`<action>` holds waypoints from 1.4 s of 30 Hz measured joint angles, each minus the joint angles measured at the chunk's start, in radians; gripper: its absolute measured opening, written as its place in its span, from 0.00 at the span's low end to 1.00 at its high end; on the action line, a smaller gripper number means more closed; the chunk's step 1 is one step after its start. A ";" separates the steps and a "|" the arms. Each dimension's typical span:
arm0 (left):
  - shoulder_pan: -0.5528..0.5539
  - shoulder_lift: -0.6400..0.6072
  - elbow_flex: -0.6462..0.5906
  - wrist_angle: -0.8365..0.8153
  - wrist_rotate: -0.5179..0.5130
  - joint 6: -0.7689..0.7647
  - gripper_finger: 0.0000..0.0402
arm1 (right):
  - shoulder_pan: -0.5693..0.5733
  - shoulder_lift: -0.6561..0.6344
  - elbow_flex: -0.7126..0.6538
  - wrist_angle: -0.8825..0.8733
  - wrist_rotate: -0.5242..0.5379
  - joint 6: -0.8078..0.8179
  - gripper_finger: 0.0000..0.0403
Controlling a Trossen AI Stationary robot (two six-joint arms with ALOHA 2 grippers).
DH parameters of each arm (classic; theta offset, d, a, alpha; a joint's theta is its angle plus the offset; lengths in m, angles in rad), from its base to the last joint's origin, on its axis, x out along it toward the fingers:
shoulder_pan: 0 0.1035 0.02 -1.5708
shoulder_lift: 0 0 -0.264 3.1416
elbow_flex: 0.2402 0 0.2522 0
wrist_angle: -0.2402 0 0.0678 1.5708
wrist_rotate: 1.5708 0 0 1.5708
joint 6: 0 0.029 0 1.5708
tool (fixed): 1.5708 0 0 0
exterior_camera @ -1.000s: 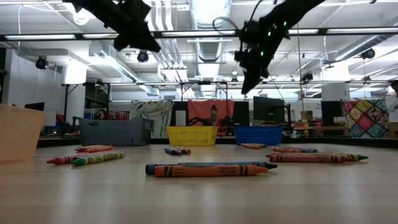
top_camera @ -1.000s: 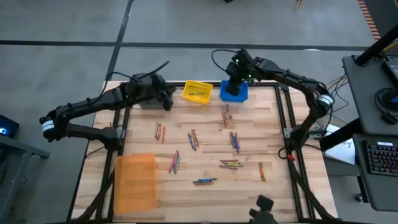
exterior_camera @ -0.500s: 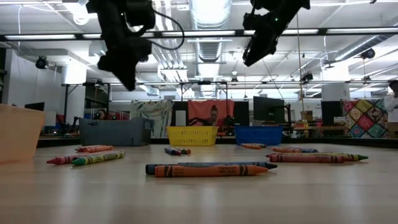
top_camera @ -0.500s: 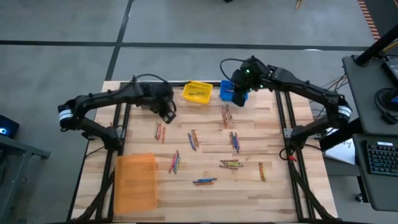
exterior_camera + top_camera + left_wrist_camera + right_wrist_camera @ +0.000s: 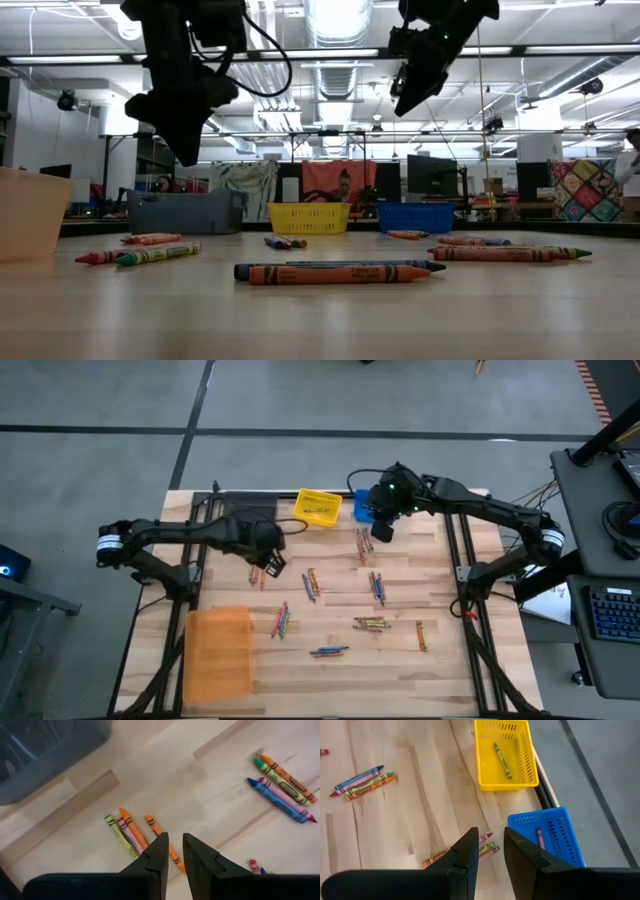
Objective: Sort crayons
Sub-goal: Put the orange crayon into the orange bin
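The left gripper [image 5: 172,854] is held above an orange crayon [image 5: 164,843] lying just ahead of its jaws, which are nearly closed and empty. The jaws should be opened and turned square across the crayon, whose long axis is seen running diagonally under them. The right gripper [image 5: 490,851], narrowly parted and empty, is poised over crayons [image 5: 462,853] near the blue bin [image 5: 551,835].

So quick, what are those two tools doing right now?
Left tool: slightly open, empty, above crayons.
Right tool: slightly open, empty, near blue bin.
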 joint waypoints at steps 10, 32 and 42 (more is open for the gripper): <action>-0.030 0.001 -0.097 0.069 -0.040 -0.068 0.10 | 0.002 0.023 0.000 0.019 0.001 -0.003 0.20; -0.026 0.001 -0.324 0.385 -0.017 -0.133 0.34 | 0.002 0.023 0.000 0.030 0.001 0.000 0.20; -0.021 0.001 -0.369 0.434 -0.047 -0.153 0.34 | 0.002 0.023 0.000 0.046 0.001 -0.001 0.20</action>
